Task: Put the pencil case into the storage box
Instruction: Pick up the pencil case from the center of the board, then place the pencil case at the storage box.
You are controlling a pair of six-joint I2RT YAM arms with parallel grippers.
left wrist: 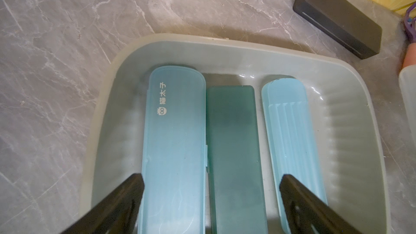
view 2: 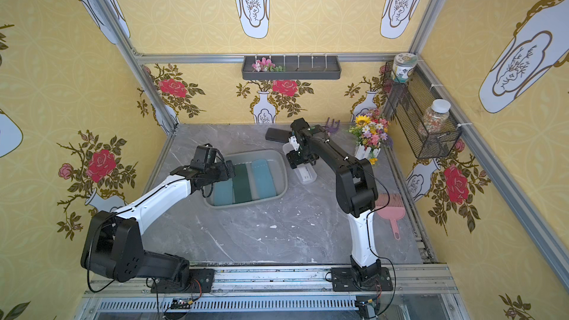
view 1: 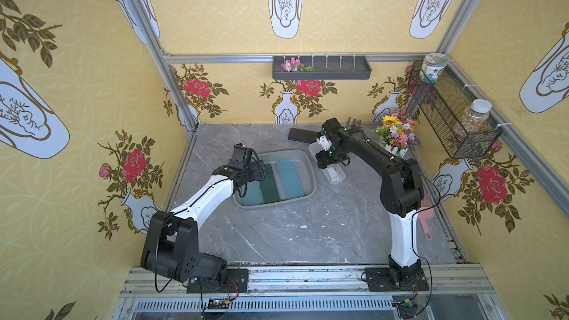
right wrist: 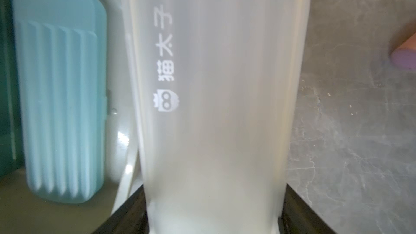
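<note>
The right gripper (right wrist: 213, 208) clamps a frosted white plastic pencil case (right wrist: 213, 109) beside the shallow grey-green plastic storage box (left wrist: 349, 136); the left gripper (left wrist: 211, 176) hangs wide open, empty, above it.

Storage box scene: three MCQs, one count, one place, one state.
1. How many cases are in the storage box? A) three B) one C) five
2. Where is the black case? A) in the box B) on the box's rim C) on the table beyond it
3. The fingers of the right gripper are: A) open, empty B) shut on the white case C) out of view

1 A: logo blue case, dark green case, ribbed blue case inside. 2 C: it lies apart from the box. 3 B: they clamp the case.
</note>
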